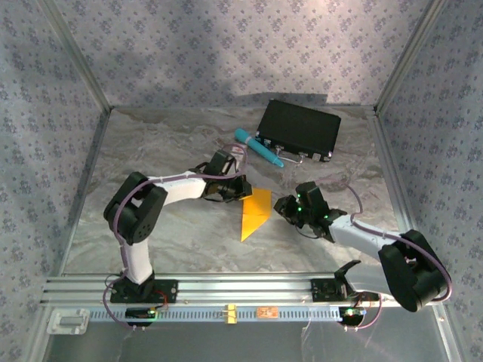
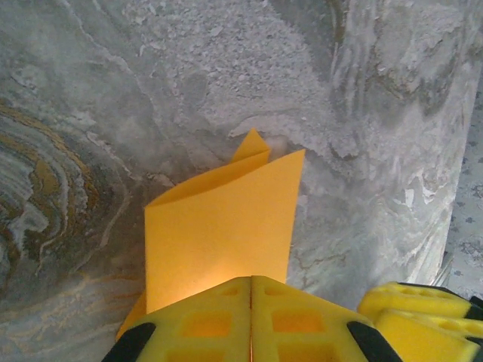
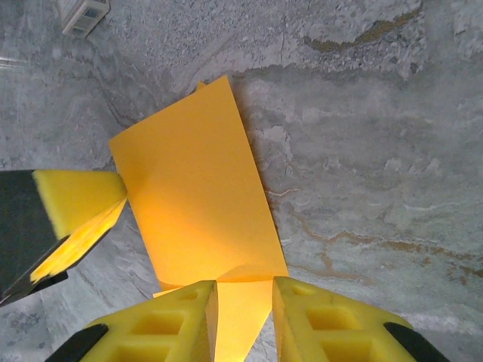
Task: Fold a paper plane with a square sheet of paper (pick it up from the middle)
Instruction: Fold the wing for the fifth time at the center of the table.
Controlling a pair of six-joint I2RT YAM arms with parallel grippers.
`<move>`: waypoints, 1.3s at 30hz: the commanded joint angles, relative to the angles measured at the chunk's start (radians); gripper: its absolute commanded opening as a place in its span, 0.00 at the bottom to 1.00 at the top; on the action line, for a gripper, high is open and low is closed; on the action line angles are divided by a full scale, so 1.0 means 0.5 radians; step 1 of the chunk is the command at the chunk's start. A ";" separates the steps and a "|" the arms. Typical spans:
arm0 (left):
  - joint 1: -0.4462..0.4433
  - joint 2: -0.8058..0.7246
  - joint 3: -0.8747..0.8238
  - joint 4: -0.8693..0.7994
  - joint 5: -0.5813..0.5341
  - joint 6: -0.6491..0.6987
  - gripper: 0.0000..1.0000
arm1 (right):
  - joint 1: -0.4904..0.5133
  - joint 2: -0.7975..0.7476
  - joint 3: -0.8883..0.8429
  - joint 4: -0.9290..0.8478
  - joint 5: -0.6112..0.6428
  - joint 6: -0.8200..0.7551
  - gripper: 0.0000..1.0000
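Note:
The square sheet of paper (image 1: 255, 212) is orange-yellow and folded into a tapering shape with a point toward the near side. It rests on the marble table between the two grippers. My left gripper (image 1: 238, 188) is at its far left corner. In the left wrist view its jaws (image 2: 251, 280) are pressed together on the paper's edge (image 2: 223, 226). My right gripper (image 1: 287, 207) is at the paper's right side. In the right wrist view its gripper (image 3: 244, 290) stands open, fingers apart with a fold of the paper (image 3: 192, 196) showing between them.
A black case (image 1: 298, 130) lies at the back right with a teal pen (image 1: 258, 147) beside its left end. Patterned walls close in the table on three sides. The metal rail (image 1: 226, 290) with the arm bases runs along the near edge.

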 commanded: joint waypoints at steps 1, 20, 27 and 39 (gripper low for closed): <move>0.001 0.063 0.046 0.000 0.049 0.043 0.08 | -0.015 -0.018 -0.010 0.004 -0.053 -0.088 0.28; 0.032 0.145 -0.298 0.282 0.153 -0.006 0.04 | -0.022 0.226 0.044 0.112 -0.244 -0.135 0.34; 0.035 0.142 -0.292 0.279 0.150 -0.012 0.04 | -0.022 0.325 0.060 0.182 -0.320 -0.108 0.35; 0.035 0.130 -0.295 0.278 0.143 -0.015 0.04 | -0.023 0.411 0.067 0.304 -0.398 -0.078 0.35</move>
